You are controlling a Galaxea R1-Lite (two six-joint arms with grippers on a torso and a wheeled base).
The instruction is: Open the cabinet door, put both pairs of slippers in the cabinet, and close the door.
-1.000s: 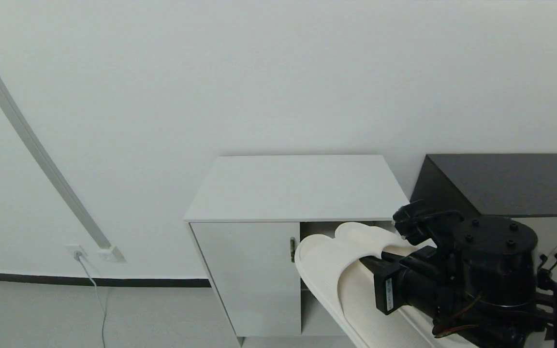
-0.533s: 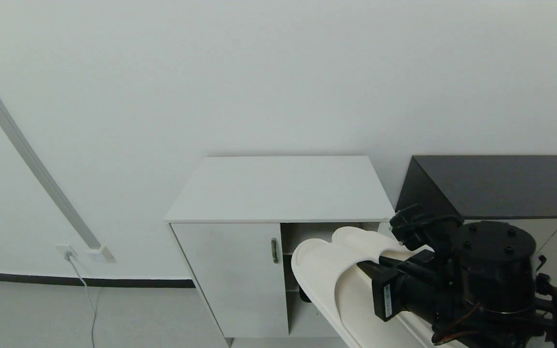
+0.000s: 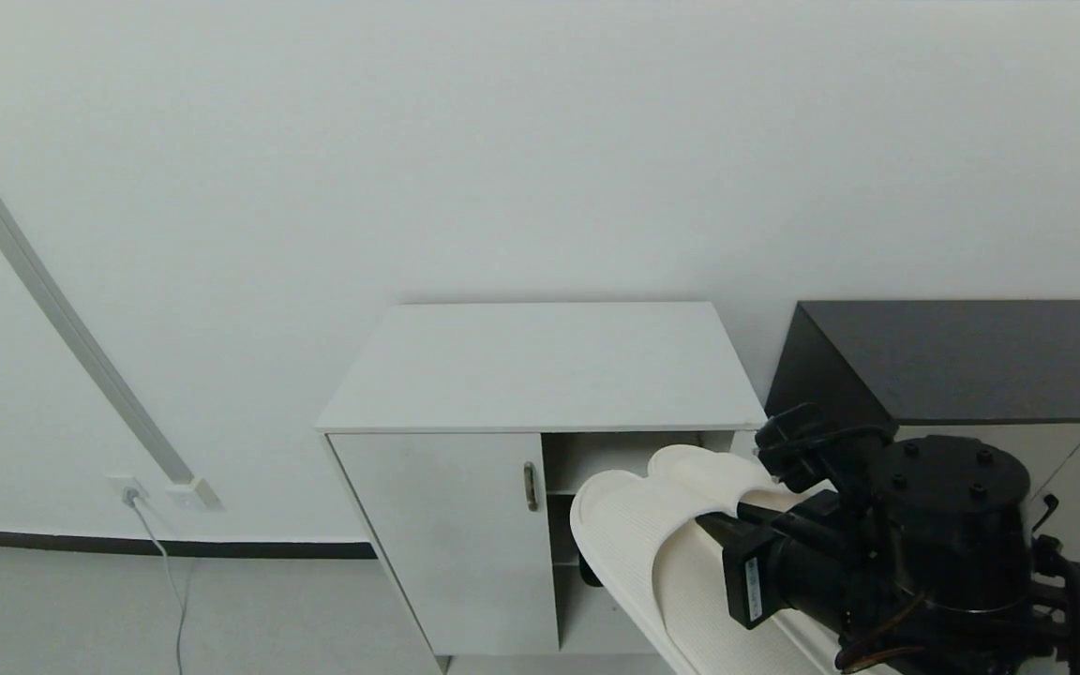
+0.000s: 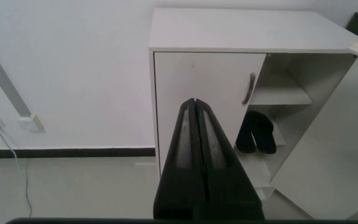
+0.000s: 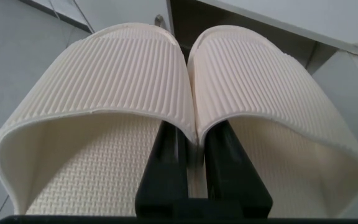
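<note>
Right pincer (image 5: 194, 143) forward, tight on cream slippers (image 5: 123, 81)

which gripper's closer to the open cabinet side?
Right. The right gripper, holding the cream slippers, is just before the opening; left gripper sits farther back, facing the closed door.

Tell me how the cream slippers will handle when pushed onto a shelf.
The cream slippers look like moulded foam: probably light, and springy rather than floppy, since they hold shape cantilevered from the right gripper. Their ribbed surface likely grips, not slides. Being flat-soled, they should settle without rolling.
</note>
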